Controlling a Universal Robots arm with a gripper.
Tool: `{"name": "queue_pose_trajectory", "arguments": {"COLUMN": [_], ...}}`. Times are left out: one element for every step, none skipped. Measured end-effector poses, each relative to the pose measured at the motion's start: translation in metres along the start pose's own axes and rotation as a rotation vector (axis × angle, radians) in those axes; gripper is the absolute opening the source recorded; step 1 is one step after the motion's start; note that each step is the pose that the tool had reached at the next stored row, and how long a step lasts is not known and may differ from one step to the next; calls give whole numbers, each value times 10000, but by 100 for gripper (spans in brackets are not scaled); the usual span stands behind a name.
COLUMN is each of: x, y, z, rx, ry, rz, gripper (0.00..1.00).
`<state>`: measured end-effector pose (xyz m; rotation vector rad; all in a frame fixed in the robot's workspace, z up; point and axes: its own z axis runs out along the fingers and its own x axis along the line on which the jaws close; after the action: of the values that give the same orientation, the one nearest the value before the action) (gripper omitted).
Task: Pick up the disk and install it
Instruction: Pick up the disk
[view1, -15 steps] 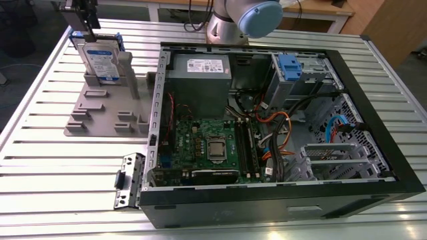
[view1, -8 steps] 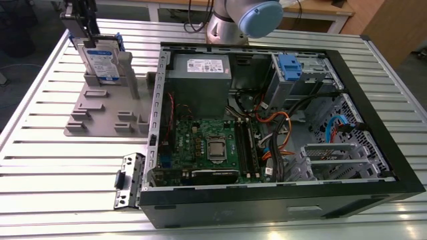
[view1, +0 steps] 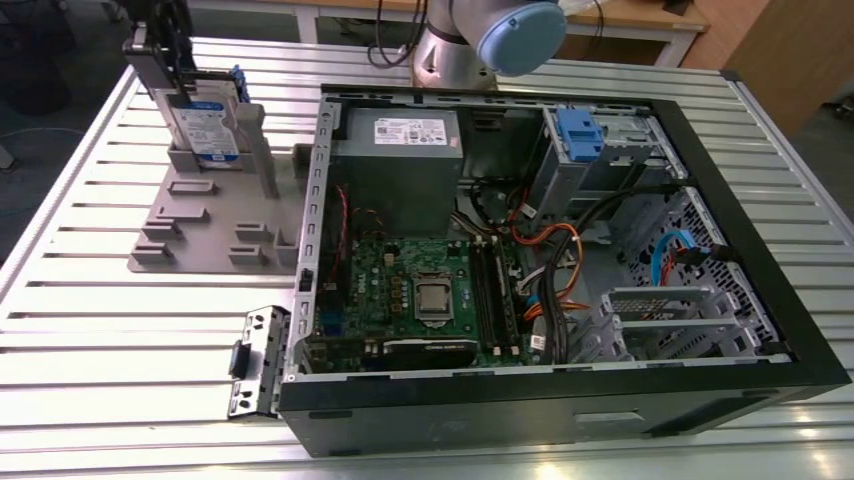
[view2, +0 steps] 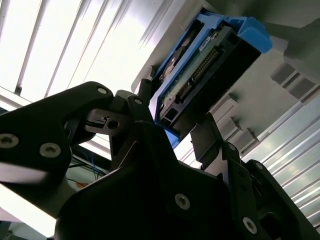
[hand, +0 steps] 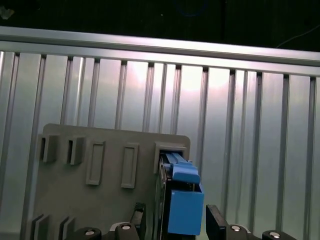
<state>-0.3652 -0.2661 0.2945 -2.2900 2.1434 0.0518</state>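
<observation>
The disk (view1: 210, 127), a silver drive with a white-and-blue label in a blue carrier, stands upright in a slot of the grey holder (view1: 200, 235) at the exterior view's upper left. My gripper (view1: 167, 55) is over its top end. In both wrist views the black fingers (hand: 216, 222) stand on either side of the disk (hand: 184, 207). In the first wrist view a narrow gap shows on each side, so my gripper (hand: 175, 222) looks open. The second wrist view shows the connector end of the disk (view2: 200, 70) between the fingers (view2: 146, 95) of my gripper (view2: 177, 112).
An open computer case (view1: 747, 300) lies on the slatted metal table (view1: 134, 330) to the exterior view's right of the holder. Inside it are a grey power supply box (view1: 400, 140), a green motherboard (view1: 427, 295), cables and a drive bay with a blue latch (view1: 577, 130).
</observation>
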Motion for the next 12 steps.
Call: {"name": "queue_pose_trajectory", "arguments": {"x": [2, 3, 4, 5, 5, 6, 7, 7, 7, 8, 2, -11], "y": [2, 3, 3, 3, 2, 2, 1, 1, 1, 0, -1, -2], "z": [18, 36, 54, 72, 90, 109, 127, 145, 163, 181, 193, 194], "rx": [0, -1, -1, -1, 0, 0, 0, 0, 0, 0, 0, -3], "ry": [1, 1, 1, 1, 0, 0, 0, 0, 0, 1, 1, 2], "rz": [-8, -14, -18, -20, -21, -21, -22, -21, -21, -21, -22, -21], "gripper": [59, 59, 59, 59, 59, 59, 59, 59, 59, 59, 59, 59]}}
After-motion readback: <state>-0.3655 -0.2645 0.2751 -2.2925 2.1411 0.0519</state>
